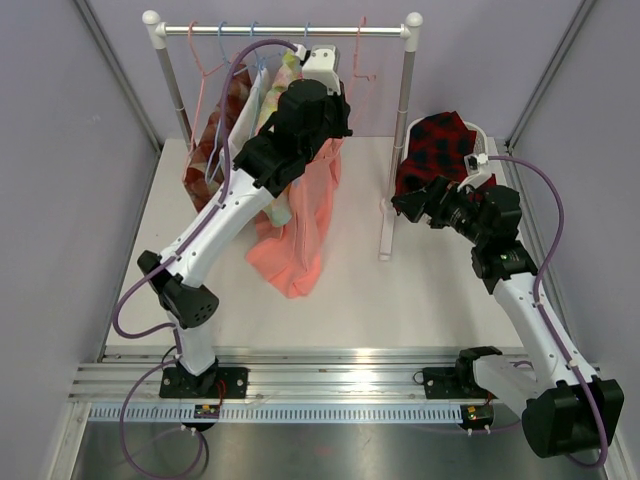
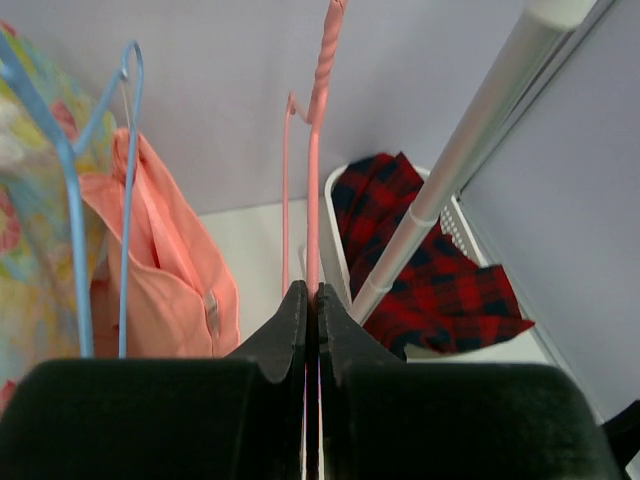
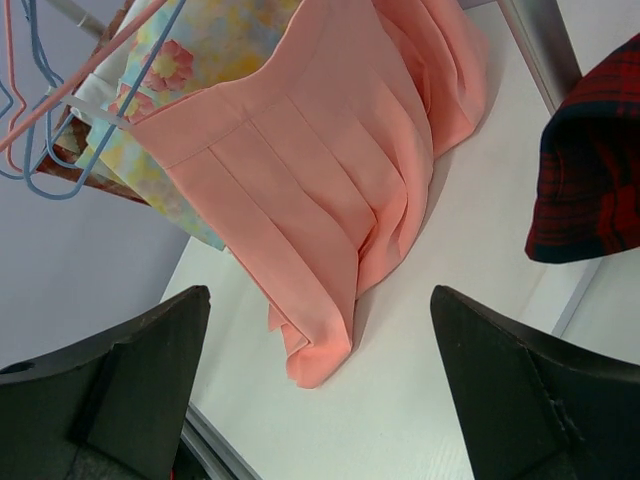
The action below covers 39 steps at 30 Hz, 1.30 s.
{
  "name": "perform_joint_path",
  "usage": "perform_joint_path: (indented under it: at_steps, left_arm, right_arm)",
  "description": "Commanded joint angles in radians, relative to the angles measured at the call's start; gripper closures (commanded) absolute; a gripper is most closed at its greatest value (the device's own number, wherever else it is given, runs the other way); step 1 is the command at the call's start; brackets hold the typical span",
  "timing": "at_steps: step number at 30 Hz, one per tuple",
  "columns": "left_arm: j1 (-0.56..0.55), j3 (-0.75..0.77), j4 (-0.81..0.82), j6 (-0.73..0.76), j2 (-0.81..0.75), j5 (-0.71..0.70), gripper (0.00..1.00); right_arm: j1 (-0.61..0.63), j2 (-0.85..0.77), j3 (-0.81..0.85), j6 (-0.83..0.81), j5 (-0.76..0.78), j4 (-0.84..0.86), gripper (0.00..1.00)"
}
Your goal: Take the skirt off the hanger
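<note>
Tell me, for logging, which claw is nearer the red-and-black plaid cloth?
Right. The right claw is beside the red-and-black plaid cloth; the left claw is up at the metal rail.

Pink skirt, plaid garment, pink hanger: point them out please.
pink skirt point(image 3: 300, 190), right wrist view, pleated front.
plaid garment point(image 2: 440, 280), left wrist view, middle fold.
pink hanger point(image 2: 318, 180), left wrist view, upright wire.

The skirt point(image 3: 330, 190) is plain salmon, the hanger point(image 2: 320, 90) pink. The garment point(image 3: 215, 40) is red-and-black plaid.
</note>
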Motion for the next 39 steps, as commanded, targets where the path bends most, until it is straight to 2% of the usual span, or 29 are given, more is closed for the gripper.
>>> perform_joint_path:
  at_steps: [1, 5, 7, 8, 10, 11, 12, 13, 19, 23, 30, 39]
  left_arm:
    - [-0.002, -0.049, 0.055, -0.032, -0.085, 0.028, 1.0]
    - [-0.002, -0.038, 0.009, -0.027, -0.089, 0.048, 0.96]
    - [-0.004, -0.038, 0.0, -0.026, -0.101, 0.051, 0.81]
    - [-0.004, -0.04, 0.003, -0.022, -0.111, 0.057, 0.69]
    - [-0.004, -0.038, 0.0, -0.01, -0.15, 0.057, 0.28]
    - [-0.004, -0.04, -0.01, -0.001, -0.182, 0.053, 0.14]
    - [-0.004, -0.04, -0.014, 0.005, -0.196, 0.044, 0.14]
    - [-0.004, -0.041, -0.019, 0.013, -0.21, 0.033, 0.03]
    - [0.005, -0.129, -0.011, 0.099, -0.332, -0.059, 0.02]
    - [0.048, -0.173, -0.004, 0.087, -0.345, -0.05, 0.03]
    - [0.111, -0.155, 0.012, 0.054, -0.26, 0.01, 0.09]
    - [0.147, -0.13, 0.041, 0.042, -0.172, 0.044, 0.11]
  right_arm:
    - [0.01, -0.018, 0.026, -0.022, 0.024, -0.014, 0.0]
    - [0.016, -0.023, 0.03, -0.015, 0.027, -0.047, 0.0]
    - [0.024, -0.035, 0.03, -0.007, 0.033, -0.061, 0.01]
    - [0.027, -0.041, 0.03, -0.007, 0.039, -0.068, 0.01]
    - [0.03, -0.062, 0.03, -0.013, 0.05, -0.091, 0.0]
    - [0.031, -0.076, 0.034, -0.018, 0.048, -0.109, 0.01]
    - [0.031, -0.082, 0.037, -0.022, 0.05, -0.12, 0.01]
    - [0.03, -0.087, 0.039, -0.033, 0.05, -0.129, 0.01]
    - [0.033, -0.108, 0.04, -0.042, 0.05, -0.167, 0.01]
    - [0.034, -0.125, 0.034, -0.041, 0.044, -0.175, 0.0]
    - [0.034, -0.145, 0.051, -0.074, 0.051, -0.23, 0.01]
    - [0.034, -0.151, 0.06, -0.108, 0.07, -0.265, 0.01]
